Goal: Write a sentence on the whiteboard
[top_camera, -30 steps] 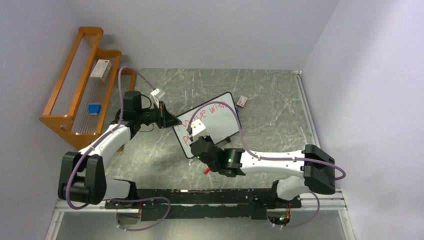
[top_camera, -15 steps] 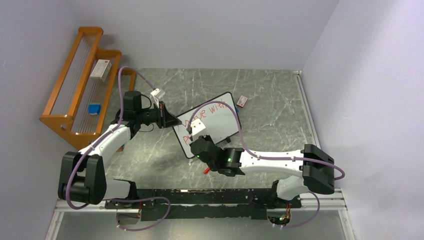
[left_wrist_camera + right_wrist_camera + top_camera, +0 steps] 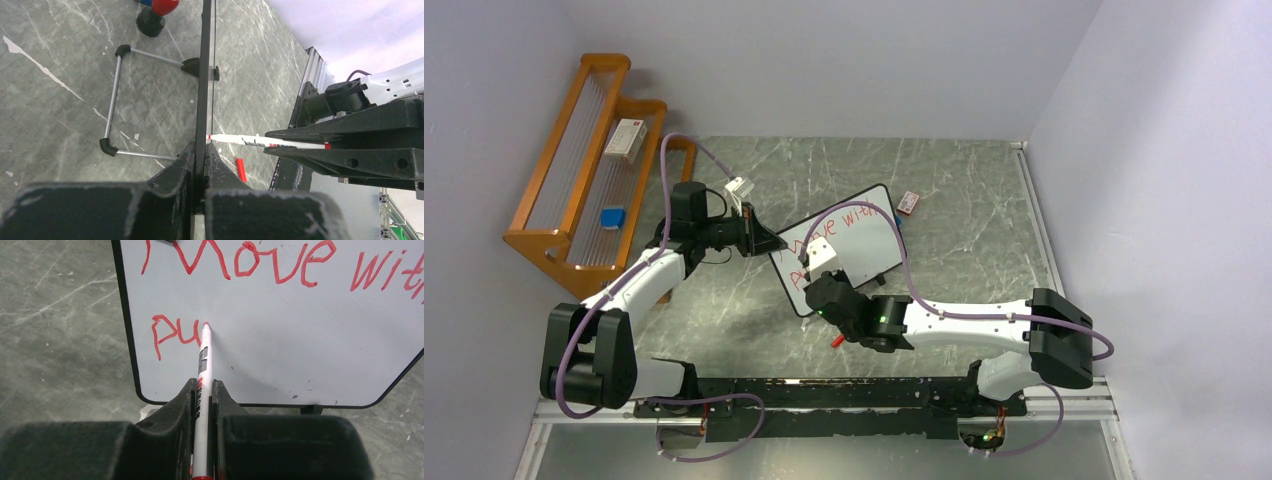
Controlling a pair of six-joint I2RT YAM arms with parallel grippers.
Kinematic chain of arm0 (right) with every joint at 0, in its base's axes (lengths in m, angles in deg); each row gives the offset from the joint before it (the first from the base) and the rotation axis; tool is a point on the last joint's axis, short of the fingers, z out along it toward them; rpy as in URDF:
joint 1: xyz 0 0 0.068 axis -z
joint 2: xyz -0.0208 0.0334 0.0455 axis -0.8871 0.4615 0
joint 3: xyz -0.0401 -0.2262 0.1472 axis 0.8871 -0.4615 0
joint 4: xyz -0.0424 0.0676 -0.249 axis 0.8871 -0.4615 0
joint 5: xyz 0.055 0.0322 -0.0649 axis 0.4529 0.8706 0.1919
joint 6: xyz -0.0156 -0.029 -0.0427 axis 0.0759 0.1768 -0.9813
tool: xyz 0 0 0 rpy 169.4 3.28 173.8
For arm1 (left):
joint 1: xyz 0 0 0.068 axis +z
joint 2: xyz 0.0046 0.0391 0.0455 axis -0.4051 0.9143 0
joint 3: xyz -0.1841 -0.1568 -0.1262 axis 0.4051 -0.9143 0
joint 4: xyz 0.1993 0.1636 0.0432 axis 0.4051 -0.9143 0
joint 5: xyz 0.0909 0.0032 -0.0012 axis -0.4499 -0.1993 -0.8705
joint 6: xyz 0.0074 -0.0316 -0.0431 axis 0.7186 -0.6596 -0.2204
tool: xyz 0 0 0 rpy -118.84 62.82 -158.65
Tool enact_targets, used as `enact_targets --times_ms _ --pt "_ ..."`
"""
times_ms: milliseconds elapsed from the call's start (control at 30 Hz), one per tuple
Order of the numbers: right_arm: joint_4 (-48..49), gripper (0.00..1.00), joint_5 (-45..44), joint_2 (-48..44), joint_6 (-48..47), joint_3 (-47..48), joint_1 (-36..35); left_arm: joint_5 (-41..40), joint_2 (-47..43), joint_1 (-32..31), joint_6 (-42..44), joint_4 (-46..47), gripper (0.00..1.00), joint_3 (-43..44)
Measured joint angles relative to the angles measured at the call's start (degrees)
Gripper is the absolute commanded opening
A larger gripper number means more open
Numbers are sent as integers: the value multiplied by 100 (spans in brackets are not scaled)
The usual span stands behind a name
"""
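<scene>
While overhead hides it, right wrist shows marker touching whiteboard.

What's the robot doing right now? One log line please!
left gripper: shut on black-framed white whiteboard edge | right gripper: shut on red-tipped white marker | tip: on board after red "pu"

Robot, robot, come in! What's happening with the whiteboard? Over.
Left end effector shut on whiteboard edge. Right end effector shut on red marker, tip on board. Nothing blocking.

Right fingers and red marker still at the same spot on the whiteboard.
</scene>
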Motion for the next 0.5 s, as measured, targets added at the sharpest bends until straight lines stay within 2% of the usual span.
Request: enact_targets --times_ms 500 --pt "-199 0 70 -42 238 -83 -2 -2 0 0 20 -17 5 0"
